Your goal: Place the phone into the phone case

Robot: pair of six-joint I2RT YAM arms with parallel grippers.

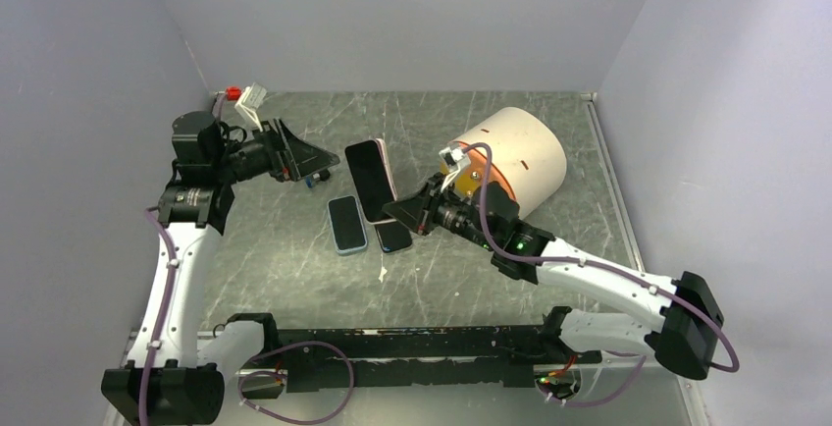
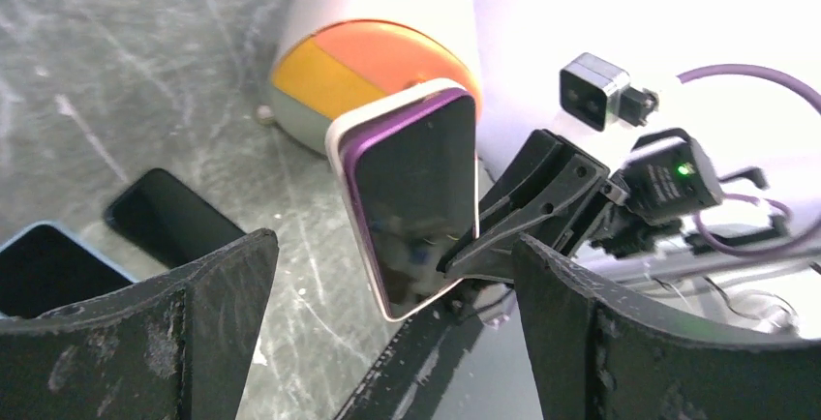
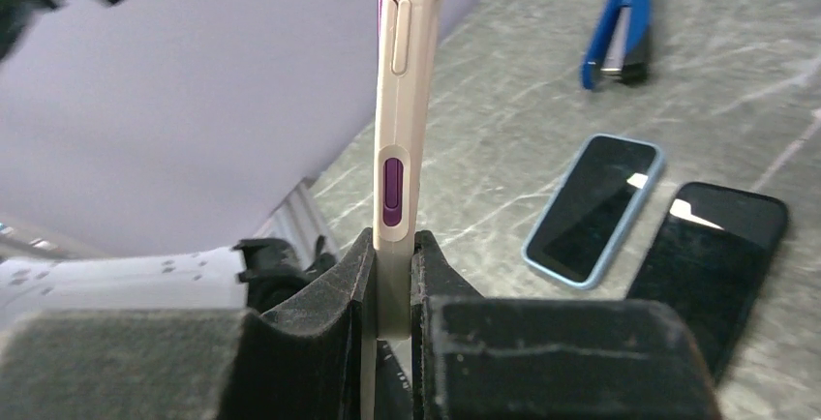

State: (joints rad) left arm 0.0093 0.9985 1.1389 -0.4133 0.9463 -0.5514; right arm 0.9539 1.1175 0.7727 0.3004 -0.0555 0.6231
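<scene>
Your right gripper [image 1: 400, 212] is clamped on the lower end of the phone [image 1: 370, 179]. It holds the phone off the table [image 1: 294, 279], near the middle. The phone is tilted, with its dark screen facing up and toward the left arm.

The phone sits only partly in the case [image 3: 399, 101]. In the left wrist view, a cream rim runs round the purple edge of the phone. In the right wrist view, the cream side stands between the two closed fingers, and a purple button shows through a slot in it. The upper end of the phone is not yet seated.

Your left gripper [image 1: 319, 164] has its jaws spread wide with nothing between them. It hangs in the air at the left of the phone, pointing at the screen and not touching it.

Under the raised phone, two more lie flat on the table, screens up. The blue phone [image 1: 347, 224] is on the left and the black phone [image 1: 393, 237] is just beside it on the right, partly under the right gripper.

A white cylinder [image 1: 520, 156] lies on its side behind the right arm, its orange and yellow end turned toward the phones. A blue stapler [image 3: 615, 33] lies on the table beyond the blue phone, below the left gripper.
</scene>
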